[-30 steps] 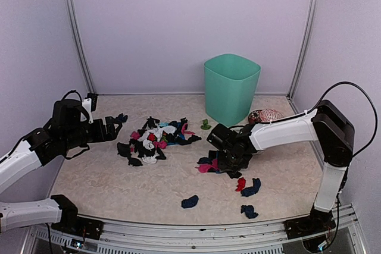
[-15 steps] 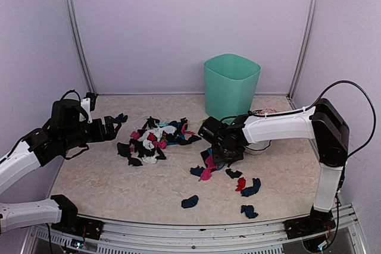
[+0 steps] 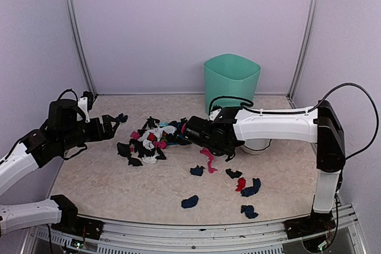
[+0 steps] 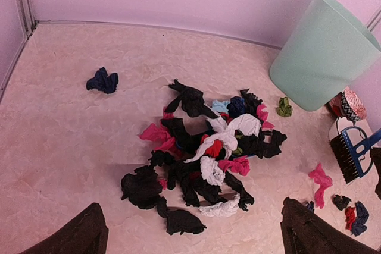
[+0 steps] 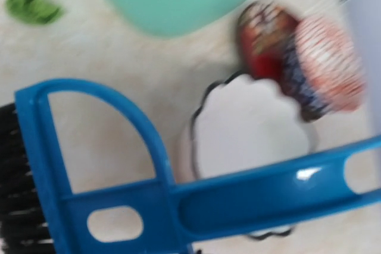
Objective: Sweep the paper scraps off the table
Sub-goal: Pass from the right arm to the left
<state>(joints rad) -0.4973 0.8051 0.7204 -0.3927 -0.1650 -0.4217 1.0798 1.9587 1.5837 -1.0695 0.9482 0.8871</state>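
The paper scraps (image 3: 152, 141) lie mostly in one heap of black, pink, red and white bits at the table's (image 3: 101, 176) middle left, seen close in the left wrist view (image 4: 208, 153). Loose ones lie to its right: a pink scrap (image 3: 208, 160), a red scrap (image 3: 240, 184) and dark blue scraps (image 3: 190, 201). My right gripper (image 3: 201, 135) is at the heap's right edge, shut on a blue brush (image 5: 238, 200), whose black bristles (image 4: 342, 157) point left. My left gripper (image 3: 110, 128) hovers open just left of the heap, its dark fingertips (image 4: 89, 230) framing it.
A green bin (image 3: 231, 87) stands at the back, a green scrap (image 4: 284, 107) at its foot. A white scalloped bowl (image 5: 250, 141) and a patterned object (image 5: 303, 57) sit right of the bin. One dark blue scrap (image 4: 102, 80) lies far left. Walls close three sides.
My right arm has risen with the brush from the loose scraps, leaving pink and dark bits on the table. The left arm has hardly moved.
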